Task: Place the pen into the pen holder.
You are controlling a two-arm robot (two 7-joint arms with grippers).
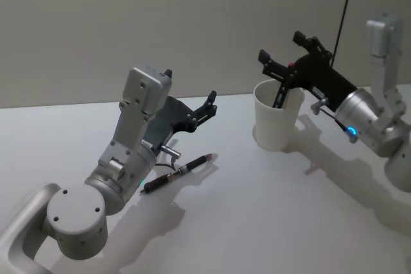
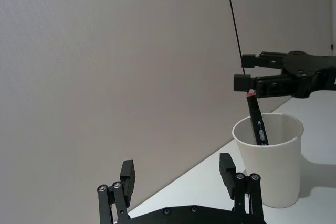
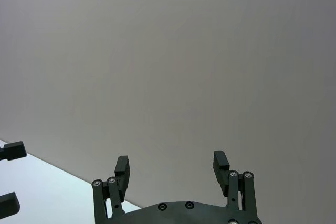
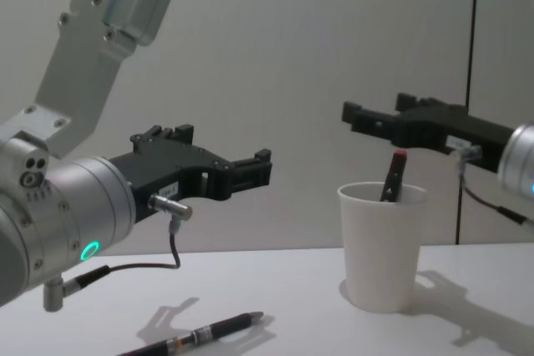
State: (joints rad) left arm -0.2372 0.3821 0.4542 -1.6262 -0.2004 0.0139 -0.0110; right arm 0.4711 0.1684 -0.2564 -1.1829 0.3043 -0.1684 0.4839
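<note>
A: So, where is the pen (image 2: 257, 124)?
B: It stands in the white paper cup (image 2: 273, 174). The black barrel leans on the rim and the red end pokes up above it.
A: And the cup?
B: It sits on the worktop (image 1: 257, 222), at about two o'clock in the head view.
A: Is anything gripping the pen?
B: No. The right pincer (image 2: 243, 71) hangs directly above the cup with its fingers spread. The red end sits just beneath one finger, and I cannot tell whether they touch.
A: The other arm?
B: The left pincer (image 1: 210, 102) hovers over the worktop at nine o'clock from the cup, well apart from it. Its fingers are spread too, pinching nothing.
A: Anything else?
B: A second pen (image 1: 176, 172) lies flat on the worktop at about eight o'clock from the cup, beside the left arm, with its tip pointing toward two o'clock.
</note>
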